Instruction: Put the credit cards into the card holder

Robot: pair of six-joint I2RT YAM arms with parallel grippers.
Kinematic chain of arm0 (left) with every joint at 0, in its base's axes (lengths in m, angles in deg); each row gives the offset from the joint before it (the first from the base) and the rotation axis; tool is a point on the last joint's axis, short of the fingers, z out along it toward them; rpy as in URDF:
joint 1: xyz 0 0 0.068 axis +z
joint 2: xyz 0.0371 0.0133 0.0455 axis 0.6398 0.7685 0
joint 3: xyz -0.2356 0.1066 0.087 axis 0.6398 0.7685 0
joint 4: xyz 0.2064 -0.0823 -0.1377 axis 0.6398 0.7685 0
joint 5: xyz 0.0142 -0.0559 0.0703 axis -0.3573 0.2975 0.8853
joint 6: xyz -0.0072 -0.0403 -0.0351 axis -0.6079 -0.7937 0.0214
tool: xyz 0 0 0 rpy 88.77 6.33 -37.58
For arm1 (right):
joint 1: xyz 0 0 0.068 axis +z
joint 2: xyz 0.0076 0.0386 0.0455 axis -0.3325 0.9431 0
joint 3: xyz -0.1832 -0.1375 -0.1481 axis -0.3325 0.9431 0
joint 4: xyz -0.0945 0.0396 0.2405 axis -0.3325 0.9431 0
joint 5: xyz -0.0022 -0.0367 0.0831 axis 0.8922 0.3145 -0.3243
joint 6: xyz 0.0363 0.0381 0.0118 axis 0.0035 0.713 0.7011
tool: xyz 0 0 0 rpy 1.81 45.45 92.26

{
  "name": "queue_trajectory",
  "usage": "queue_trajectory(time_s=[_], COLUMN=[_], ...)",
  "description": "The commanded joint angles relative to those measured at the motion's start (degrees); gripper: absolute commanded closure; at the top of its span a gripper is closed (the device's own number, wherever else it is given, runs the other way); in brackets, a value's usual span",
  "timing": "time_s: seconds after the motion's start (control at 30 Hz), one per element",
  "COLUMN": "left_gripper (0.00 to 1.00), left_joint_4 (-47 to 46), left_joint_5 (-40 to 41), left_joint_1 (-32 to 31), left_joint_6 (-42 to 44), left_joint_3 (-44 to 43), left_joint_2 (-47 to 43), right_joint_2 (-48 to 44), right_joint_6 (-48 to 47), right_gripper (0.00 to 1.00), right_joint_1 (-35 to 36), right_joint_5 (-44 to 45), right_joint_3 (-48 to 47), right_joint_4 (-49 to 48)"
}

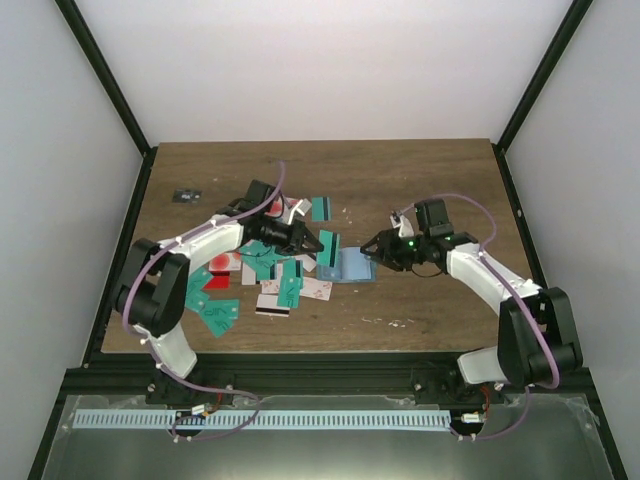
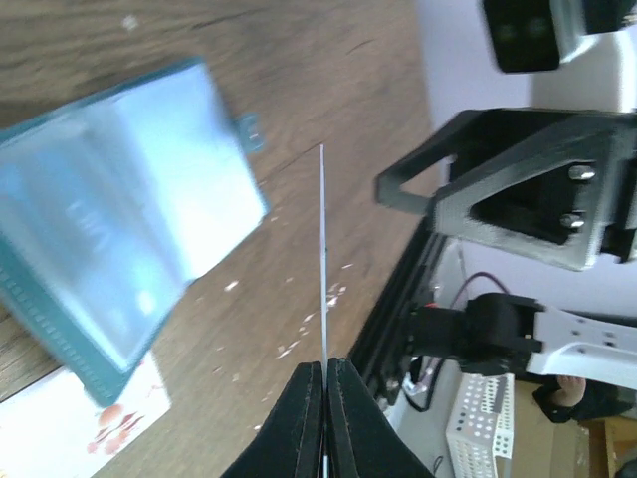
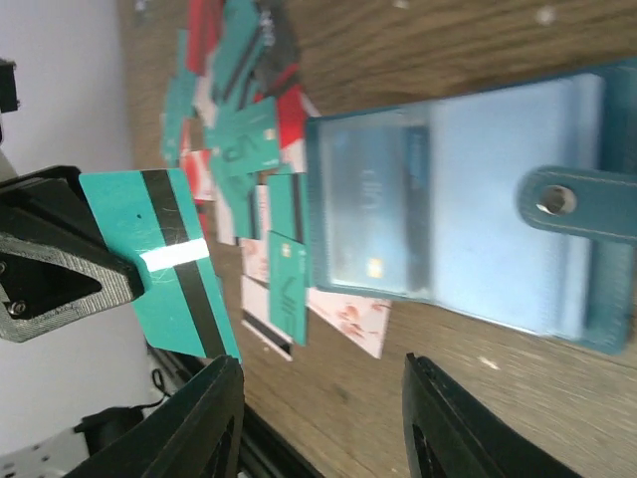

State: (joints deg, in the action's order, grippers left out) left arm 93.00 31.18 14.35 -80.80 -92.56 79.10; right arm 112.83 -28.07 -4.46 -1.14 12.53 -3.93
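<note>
Left claw: my left gripper was pressed together on one teal card, pinching the middle of a long edge so most of its width stuck out from the fingers
Card attitude: it stood on edge rather than flat, a thin line in my left wrist view, which I judged suited sliding it in edgewise
Right claw: my right gripper was spread with nothing between its fingers, near the holder's 2 o'clock in the top view; I judged it waited there to steady the holder
Card holder: the card holder lay open and flat on the table, pockets up, its snap tab standing up from the right edge
Held card to holder: at the holder's 10 o'clock in the top view, apart from it, not yet in a pocket
Loose cards: the other credit cards lay heaped at the holder's 9 o'clock, a white-pink card touching its edge
Step judged: lining the card up with a pocket mouth
Risk judged: the light holder could slide on the wood if the card pushed it unheld
</note>
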Motion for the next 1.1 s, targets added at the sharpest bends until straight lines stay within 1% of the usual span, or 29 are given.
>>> queue_trajectory(time_s=[0.0, 0.17, 0.27, 0.37, 0.77, 0.97, 1.07], left_gripper=[0.96, 0.96, 0.96, 0.96, 0.96, 0.96, 0.96], left_joint_4=[6.83, 7.41, 9.76, 11.85, 13.95, 18.02, 18.54], left_joint_5=[4.13, 4.96, 5.65, 6.13, 6.56, 8.02, 7.65], left_joint_1=[-0.86, -1.72, -1.96, -2.09, -2.85, -2.87, -2.93], left_joint_6=[4.51, 4.93, 4.96, 5.14, 2.17, 3.56, 3.81], left_joint_3=[-1.62, -3.69, -6.86, -9.42, -16.5, -18.42, -18.89], left_joint_2=[3.41, 8.14, 12.02, 13.99, 22.13, 24.07, 24.68], right_joint_2=[0.68, 6.39, 10.39, 12.94, 18.95, 20.6, 20.83], right_joint_6=[-0.89, -2.39, -4.0, -4.73, -7.58, -7.62, -7.64], right_gripper=[0.54, 0.55, 0.57, 0.59, 0.62, 0.63, 0.63], right_joint_1=[-0.44, -0.62, -0.66, -0.71, -0.64, -0.72, -0.69], right_joint_5=[8.31, 10.95, 11.53, 11.16, 9.14, 7.86, 7.4], right_joint_3=[0.1, -1.59, -3.72, -4.83, -4.68, -5.03, -4.94], right_joint_4=[3.19, 2.8, 3.41, 3.15, 1.3, 0.27, 0.04])
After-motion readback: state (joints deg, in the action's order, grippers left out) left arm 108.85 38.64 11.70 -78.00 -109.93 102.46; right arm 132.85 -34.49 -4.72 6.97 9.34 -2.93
